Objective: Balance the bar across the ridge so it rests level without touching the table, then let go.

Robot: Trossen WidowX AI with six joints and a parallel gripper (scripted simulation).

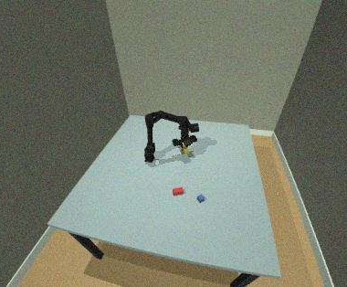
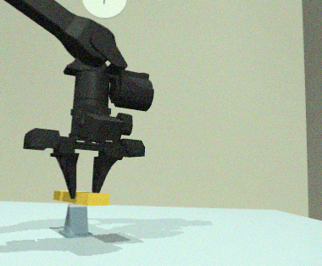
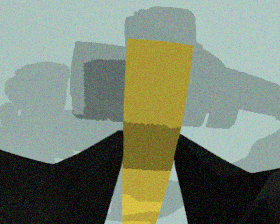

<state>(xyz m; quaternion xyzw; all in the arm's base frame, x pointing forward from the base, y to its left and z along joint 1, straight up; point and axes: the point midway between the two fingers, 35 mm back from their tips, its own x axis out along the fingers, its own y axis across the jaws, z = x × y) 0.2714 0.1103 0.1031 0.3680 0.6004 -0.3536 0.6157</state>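
Observation:
The yellow bar (image 1: pixel 185 149) (image 2: pixel 97 199) (image 3: pixel 157 85) is held crosswise between the fingertips and looks about level in the exterior view. My gripper (image 2: pixel 85 195) (image 3: pixel 149 138) is shut on it near the middle, pointing down. The blue-grey ridge (image 2: pixel 77 222) stands on the table (image 1: pixel 133 196) (image 2: pixel 238 237) directly below the bar in the exterior view. The bar's underside is very close to the ridge's top; a slight gap seems to show, but contact is hard to judge. In the wrist view I cannot make out the ridge.
A red block (image 1: pixel 178 191) and a small blue cube (image 1: pixel 201 198) lie on the table, nearer the front than the arm, well away from the bar. Shadows of the arm fall around the ridge.

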